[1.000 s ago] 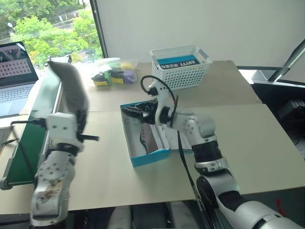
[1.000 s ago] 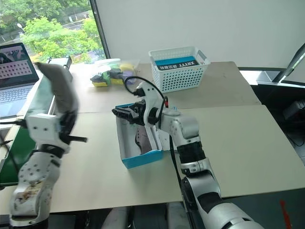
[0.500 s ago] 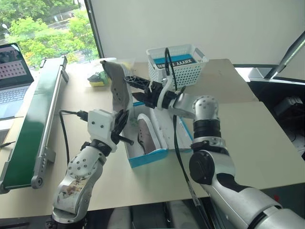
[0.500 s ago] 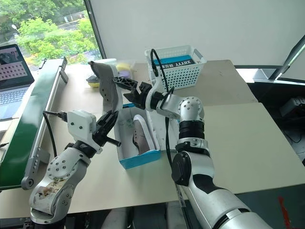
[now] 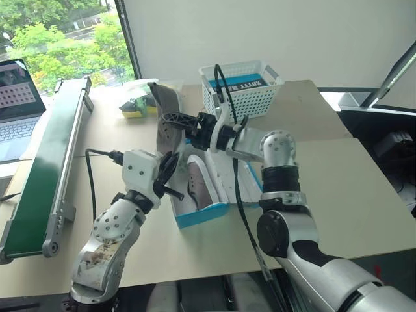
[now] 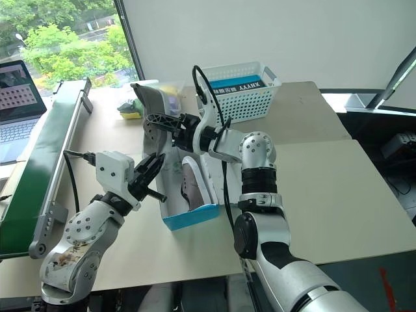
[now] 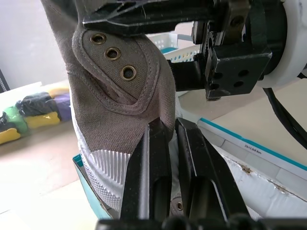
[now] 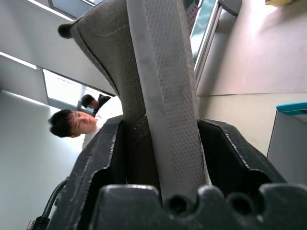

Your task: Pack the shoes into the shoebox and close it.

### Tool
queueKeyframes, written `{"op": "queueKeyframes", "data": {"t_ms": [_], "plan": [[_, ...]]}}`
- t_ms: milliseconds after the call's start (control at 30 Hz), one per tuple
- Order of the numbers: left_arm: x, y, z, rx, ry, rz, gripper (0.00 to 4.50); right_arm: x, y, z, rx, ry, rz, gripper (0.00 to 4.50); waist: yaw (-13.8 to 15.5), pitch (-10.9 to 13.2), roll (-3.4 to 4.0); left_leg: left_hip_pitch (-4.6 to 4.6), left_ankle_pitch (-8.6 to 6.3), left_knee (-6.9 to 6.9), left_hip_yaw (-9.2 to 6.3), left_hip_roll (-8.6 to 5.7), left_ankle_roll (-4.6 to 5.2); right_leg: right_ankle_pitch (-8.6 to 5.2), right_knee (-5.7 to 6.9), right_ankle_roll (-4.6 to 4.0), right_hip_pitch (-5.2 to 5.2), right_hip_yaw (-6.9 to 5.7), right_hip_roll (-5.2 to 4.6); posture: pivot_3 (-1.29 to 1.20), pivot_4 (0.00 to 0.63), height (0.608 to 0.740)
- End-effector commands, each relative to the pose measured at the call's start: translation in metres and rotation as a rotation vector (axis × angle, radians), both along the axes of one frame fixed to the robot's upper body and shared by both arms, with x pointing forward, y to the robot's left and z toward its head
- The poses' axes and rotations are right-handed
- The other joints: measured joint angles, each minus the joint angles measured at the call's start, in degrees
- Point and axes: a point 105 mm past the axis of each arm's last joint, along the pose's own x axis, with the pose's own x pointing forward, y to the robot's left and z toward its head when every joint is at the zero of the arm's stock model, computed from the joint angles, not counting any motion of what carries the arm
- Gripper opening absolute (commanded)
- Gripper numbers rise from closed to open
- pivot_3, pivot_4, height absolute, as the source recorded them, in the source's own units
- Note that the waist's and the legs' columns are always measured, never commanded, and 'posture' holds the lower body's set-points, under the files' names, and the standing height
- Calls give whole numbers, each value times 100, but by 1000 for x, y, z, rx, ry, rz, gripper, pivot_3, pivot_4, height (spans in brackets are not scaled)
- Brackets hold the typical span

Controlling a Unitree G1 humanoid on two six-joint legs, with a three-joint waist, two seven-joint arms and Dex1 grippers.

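Observation:
One grey-brown shoe (image 5: 164, 110) stands nearly upright, heel up, above the left end of the open blue shoebox (image 5: 203, 215). My left gripper (image 5: 168, 170) is shut on the fabric at its toe, and the left wrist view shows the pinch (image 7: 165, 127). From the right, my right gripper (image 5: 170, 121) reaches level across the box. Its fingers press both sides of the shoe's middle, sole and upper (image 8: 163, 72). The other shoe (image 5: 198, 185) lies inside the box. The lid lies open to the right under my right arm.
A white lattice basket (image 5: 244, 88) stands behind the box. A bag of coloured items (image 5: 140, 104) lies at the back left. A green conveyor (image 5: 49, 162) and a laptop (image 5: 16, 104) sit along the left. A person (image 8: 79, 122) shows in the right wrist view.
My left arm swung the shoe right, over the box. The right gripper rose from above the box to the shoe's middle and closed from wide open onto it.

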Motion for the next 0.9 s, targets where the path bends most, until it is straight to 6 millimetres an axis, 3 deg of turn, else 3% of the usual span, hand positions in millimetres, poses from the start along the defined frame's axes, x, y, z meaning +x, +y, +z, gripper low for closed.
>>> {"op": "queueKeyframes", "data": {"t_ms": [33, 100, 267, 300, 433, 533, 633, 767, 900], "plan": [[-6, -3, 11, 14, -55, -15, 0, -3, 2, 15, 25, -65, -4, 1104, -3, 0, 0, 0, 0, 0, 0, 0, 0, 0, 0, 0, 0, 0, 0, 0, 150, 730], [-7, -3, 9, 24, -48, -14, 0, -4, 3, 14, 16, -67, -3, 624, -7, 0, 0, 0, 0, 0, 0, 0, 0, 0, 0, 0, 0, 0, 0, 0, 150, 730], [-7, 1, 8, 37, -54, 4, 0, -7, 4, 16, 54, -45, 14, 624, -6, 0, 0, 0, 0, 0, 0, 0, 0, 0, 0, 0, 0, 0, 0, 0, 150, 730], [-7, 1, 7, 52, -53, 3, 834, -7, 4, 17, 66, -36, 11, 588, -6, 0, 0, 0, 0, 0, 0, 0, 0, 0, -1, 0, 0, 0, 0, 0, 150, 730], [-10, 1, 7, 83, -47, -20, 2201, 1, -3, 18, 78, -11, -45, 588, -3, 0, 0, 0, 0, 0, 0, 0, 0, 0, 0, 0, 0, 0, 0, 0, 150, 730], [-24, 9, 8, 104, -27, -91, 2201, 21, -19, 18, 0, -5, -173, 588, -31, 1, 1, 0, 0, 0, 0, 0, 0, 0, -2, 0, 0, 0, 0, 0, 150, 730], [-41, 19, -4, 183, 75, -196, 2201, 27, -27, 15, -68, 38, -206, 588, -41, 7, 11, -2, 0, -4, 1, 3, 0, 0, 1, -1, -9, 1, 3, 0, 150, 730], [-47, 57, -5, 271, 149, -167, 2201, 22, -34, 3, -220, 102, -177, 588, -35, 11, 17, -3, 0, -4, 2, 3, 0, -2, -3, -2, -8, 1, 3, 0, 150, 730], [-43, 88, 0, 346, 163, -100, 2201, -3, -26, -7, -353, 174, -9, 588, -36, 13, 22, 0, 0, -7, 3, 4, 0, -3, -4, -5, -8, 0, 4, 0, 150, 730]]}}
